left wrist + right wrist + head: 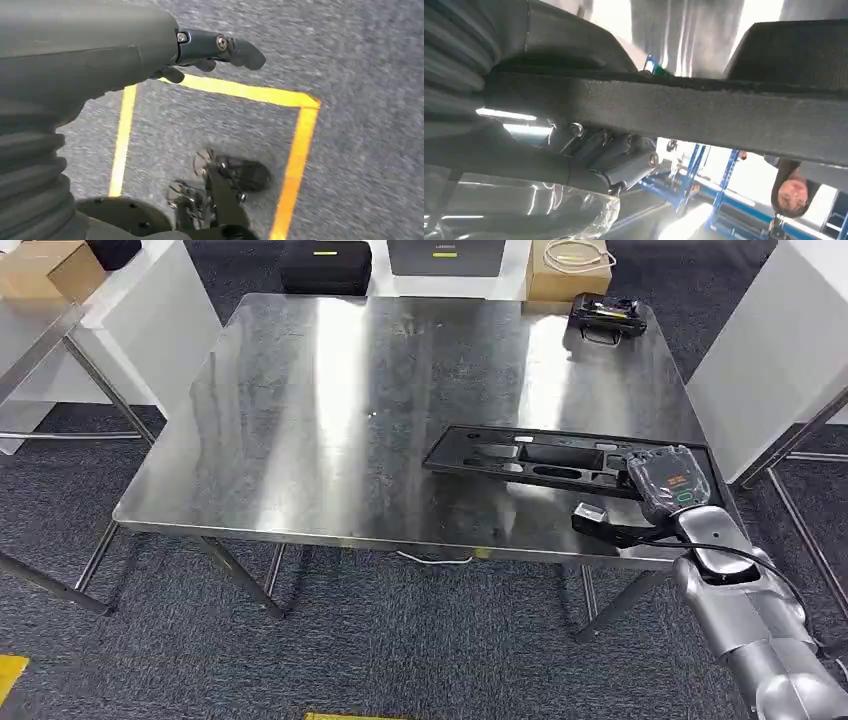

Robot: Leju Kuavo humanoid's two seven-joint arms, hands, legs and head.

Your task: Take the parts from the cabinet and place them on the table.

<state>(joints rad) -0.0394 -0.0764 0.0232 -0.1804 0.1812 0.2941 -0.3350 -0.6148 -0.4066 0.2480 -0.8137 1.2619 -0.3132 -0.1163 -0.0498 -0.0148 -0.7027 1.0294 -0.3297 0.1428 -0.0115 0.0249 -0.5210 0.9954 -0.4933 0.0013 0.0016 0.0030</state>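
Note:
A long flat black foam part (535,461) with cut-out pockets lies low over the right front of the steel table (330,410). My right hand (672,483) grips its right end, close to the table's right edge. In the right wrist view the part's thick dark edge (704,107) runs across the picture, with my fingers (624,155) curled beneath it. Whether the part rests on the table I cannot tell. My left hand (210,50) hangs over the grey carpet, fingers apart and holding nothing.
A small black case (606,316) sits at the table's far right corner. Beyond the table stand a cardboard box (568,267) and black boxes (325,266). White tables flank both sides. Yellow floor tape (296,150) shows below my left hand. A person (791,192) stands near blue racks (694,167).

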